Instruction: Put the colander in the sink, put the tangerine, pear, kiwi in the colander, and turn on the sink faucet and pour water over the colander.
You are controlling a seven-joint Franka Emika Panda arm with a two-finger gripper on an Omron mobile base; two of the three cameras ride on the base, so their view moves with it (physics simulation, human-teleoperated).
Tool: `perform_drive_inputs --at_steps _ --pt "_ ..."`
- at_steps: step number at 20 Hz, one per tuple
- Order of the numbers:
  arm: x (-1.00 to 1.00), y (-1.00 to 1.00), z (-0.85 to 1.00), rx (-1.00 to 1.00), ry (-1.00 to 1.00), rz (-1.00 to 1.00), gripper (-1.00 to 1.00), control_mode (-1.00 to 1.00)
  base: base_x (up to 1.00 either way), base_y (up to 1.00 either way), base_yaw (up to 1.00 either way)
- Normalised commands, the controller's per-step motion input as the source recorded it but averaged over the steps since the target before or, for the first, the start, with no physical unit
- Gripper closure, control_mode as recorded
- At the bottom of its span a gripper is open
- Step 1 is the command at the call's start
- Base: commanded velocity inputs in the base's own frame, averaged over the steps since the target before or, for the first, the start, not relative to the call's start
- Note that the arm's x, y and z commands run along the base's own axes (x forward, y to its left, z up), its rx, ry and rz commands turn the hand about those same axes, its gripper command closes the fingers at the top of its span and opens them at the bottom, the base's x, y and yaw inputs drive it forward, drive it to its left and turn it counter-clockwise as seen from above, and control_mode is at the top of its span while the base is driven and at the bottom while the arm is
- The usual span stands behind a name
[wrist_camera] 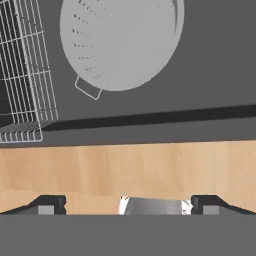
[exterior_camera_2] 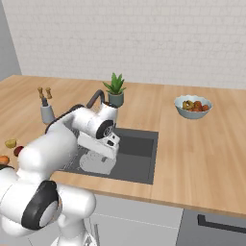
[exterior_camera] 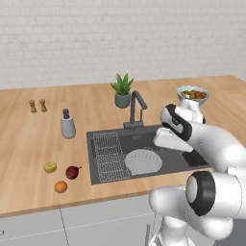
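Observation:
The pale colander (exterior_camera: 143,161) lies in the dark sink (exterior_camera: 144,140), beside the wire rack (exterior_camera: 108,156). In the hand view the colander (wrist_camera: 120,40) is at the top, past the sink's front wall. My gripper (wrist_camera: 128,205) hangs above the sink's front edge, open, with nothing between its fingers; its white hand (exterior_camera: 169,139) is right of the colander. The orange tangerine (exterior_camera: 60,186) rests on the counter left of the sink, with a dark red fruit (exterior_camera: 72,172) and a yellow-green fruit (exterior_camera: 50,166); which is pear or kiwi I cannot tell. No water runs from the faucet (exterior_camera: 136,108).
A bluish bowl heaped with fruit (exterior_camera: 192,94) stands at the back right. A potted plant (exterior_camera: 122,90) is behind the faucet. A soap dispenser (exterior_camera: 67,125) and two small shakers (exterior_camera: 37,105) stand on the left of the counter.

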Motion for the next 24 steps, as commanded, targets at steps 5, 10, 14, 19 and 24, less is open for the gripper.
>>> perform_drive_inputs --at_steps 5,10,14,19,24 --pt "-0.24 0.83 0.4 -0.16 -0.09 0.04 -1.0 -1.0 0.0 0.0 0.0" --pt "0.0 1.0 0.33 -0.09 -0.06 0.0 -1.0 -1.0 0.0 0.0 0.0" --pt "0.02 0.97 0.18 0.01 -0.07 -0.1 -1.0 -1.0 0.0 0.0 0.0" --pt "0.06 0.8 0.13 0.17 0.0 -0.23 -1.0 -1.0 0.0 0.0 0.0" --pt "0.08 0.84 0.03 0.17 0.0 -0.27 -1.0 -1.0 0.0 0.0 0.0"
